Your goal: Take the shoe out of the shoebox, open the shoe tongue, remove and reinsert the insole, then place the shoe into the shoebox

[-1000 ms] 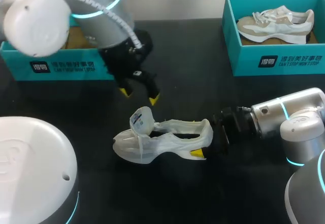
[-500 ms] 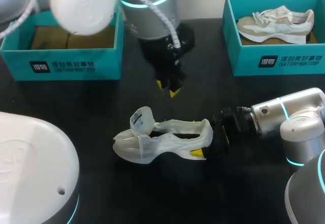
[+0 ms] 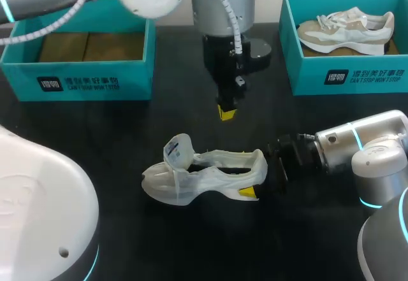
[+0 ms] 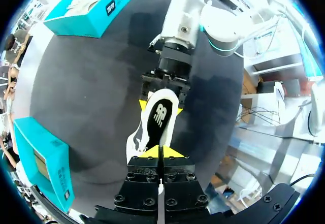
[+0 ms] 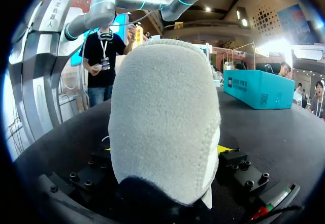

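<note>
Mid-table (image 3: 159,243) lies the shoe (image 3: 204,176), toe to the left, heel to the right. At the heel, the right gripper (image 3: 258,178), a finger on each side. Behind the shoe hangs the left gripper (image 3: 226,111), between two boxes. Back left, the left box (image 3: 83,77). Back right, the right box (image 3: 347,77), with a second shoe (image 3: 344,29) inside.

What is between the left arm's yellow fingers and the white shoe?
Nothing, only bare black table. The head view shows the left arm's fingers hanging apart from the shoe, with an empty stretch between them.
</note>
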